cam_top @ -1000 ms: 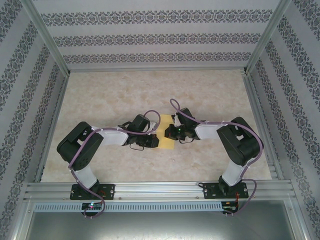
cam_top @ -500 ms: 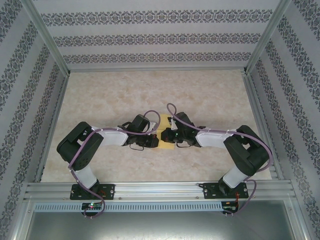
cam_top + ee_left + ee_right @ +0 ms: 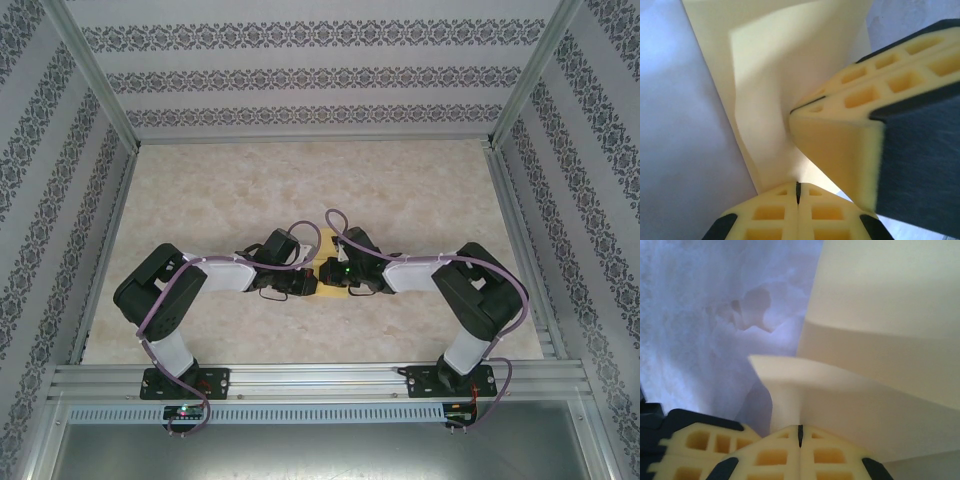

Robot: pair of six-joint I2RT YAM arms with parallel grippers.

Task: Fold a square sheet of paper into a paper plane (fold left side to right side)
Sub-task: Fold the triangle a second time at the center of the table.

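Right now my left gripper [image 3: 798,194] and right gripper [image 3: 800,434] are both closed, each seemingly pinching an edge of the sheet of paper [image 3: 770,90]. It lies in the middle of the desk [image 3: 300,180] between them, one part lifted in a soft curl. Thin, matte, yellow-orange and nearly weightless, it should buckle or tear easily, so I judge a light pinch at edges or corners best.

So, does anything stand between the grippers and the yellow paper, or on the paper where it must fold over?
Nothing visible does. The left gripper and the right gripper are both shut on the square sheet of paper, their tips close together. No other thing lies on the part of the paper that shows.
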